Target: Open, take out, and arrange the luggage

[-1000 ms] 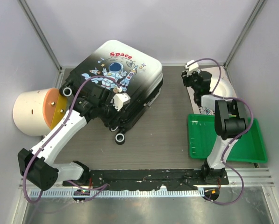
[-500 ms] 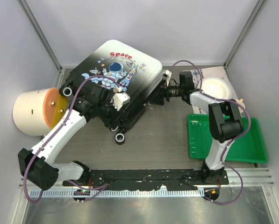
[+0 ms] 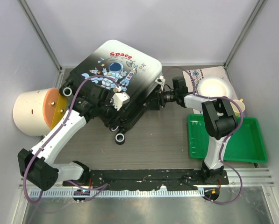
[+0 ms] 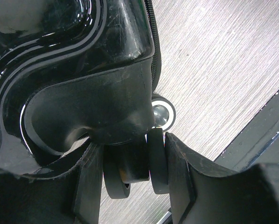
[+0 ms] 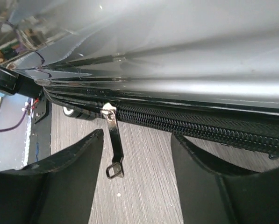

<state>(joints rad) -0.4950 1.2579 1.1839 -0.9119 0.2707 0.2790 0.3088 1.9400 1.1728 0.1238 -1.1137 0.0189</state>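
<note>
The luggage (image 3: 123,79), a closed white-to-black suitcase with an astronaut and "Space" print, lies flat at the back left. My left gripper (image 3: 112,121) is at its near corner, shut on one of its black wheels (image 4: 141,161); a second wheel (image 4: 163,115) shows just beyond. My right gripper (image 3: 157,99) is open at the suitcase's right side. In the right wrist view the metal zipper pull (image 5: 113,144) hangs from the closed black zipper (image 5: 190,122) between my open fingers, nearer the left finger (image 5: 69,172) and touching neither.
A cream bin with an orange lid (image 3: 32,112) lies on its side at the left, close to the suitcase. A green tray (image 3: 251,142) sits at the right front. A white bowl (image 3: 214,86) on a patterned cloth stands at the back right.
My right arm has swung left from the back right corner to the suitcase's right side, next to the zipper. The left arm and the suitcase have not moved.
</note>
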